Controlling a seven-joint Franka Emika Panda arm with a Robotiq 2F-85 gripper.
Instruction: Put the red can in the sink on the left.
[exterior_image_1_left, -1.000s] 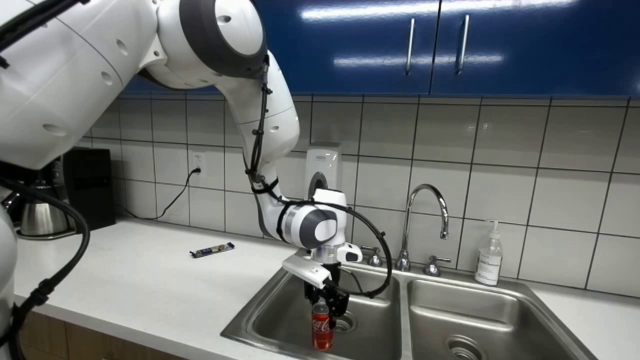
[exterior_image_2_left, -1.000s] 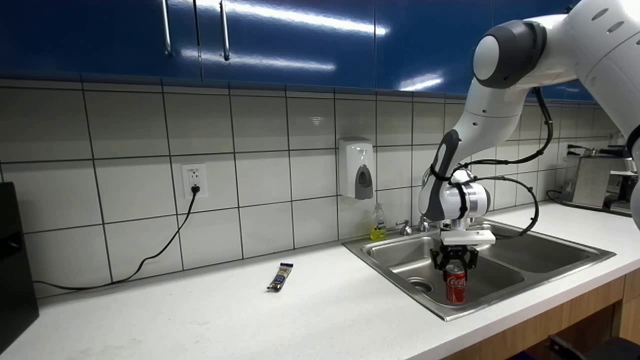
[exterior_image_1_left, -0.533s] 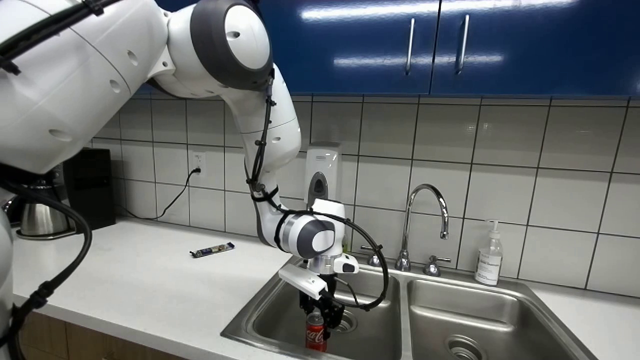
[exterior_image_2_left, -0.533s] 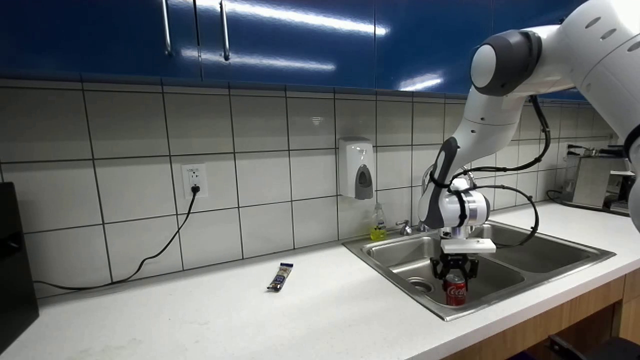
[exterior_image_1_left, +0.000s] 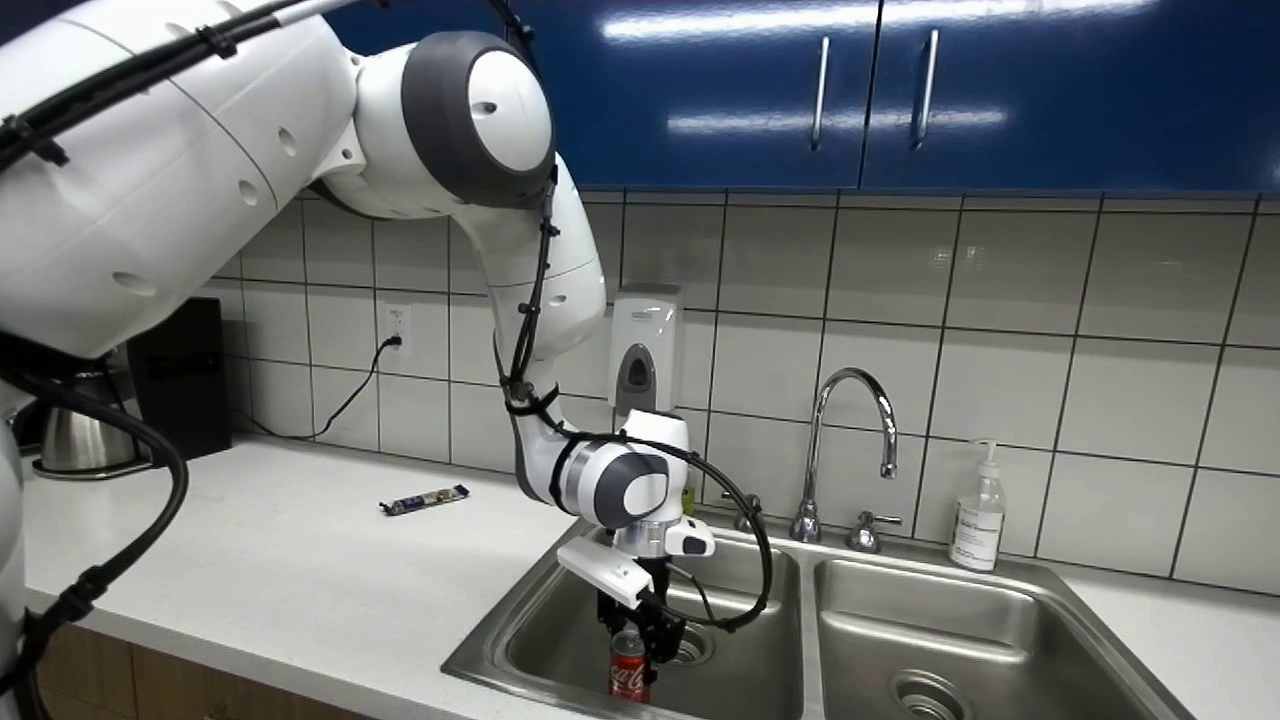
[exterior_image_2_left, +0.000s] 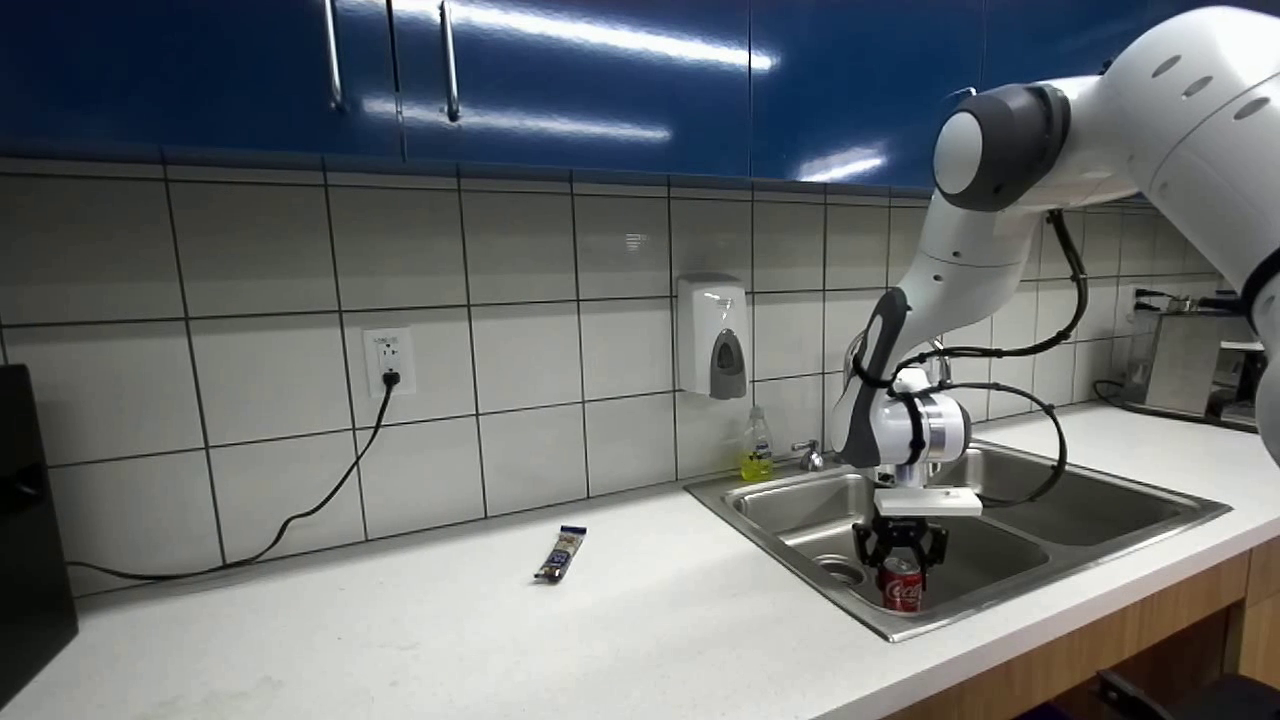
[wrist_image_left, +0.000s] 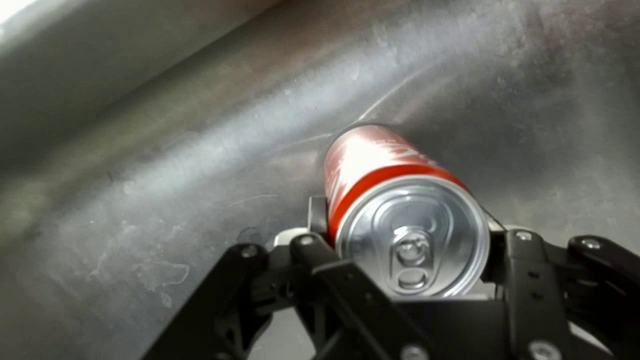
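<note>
- At left of an exterior view, a wrapped bar (exterior_image_1_left: 425, 499) is laid on the white counter (exterior_image_1_left: 290, 540).
- At bottom centre, the red can (exterior_image_1_left: 627, 676) is held upright in the left sink basin (exterior_image_1_left: 750, 655), clasped by the gripper (exterior_image_1_left: 632, 655), which is parted only to the can's width.
- Right of centre, a curved faucet (exterior_image_1_left: 811, 470) is mounted.
- At right, a pump bottle (exterior_image_1_left: 978, 525) is seen.
</note>
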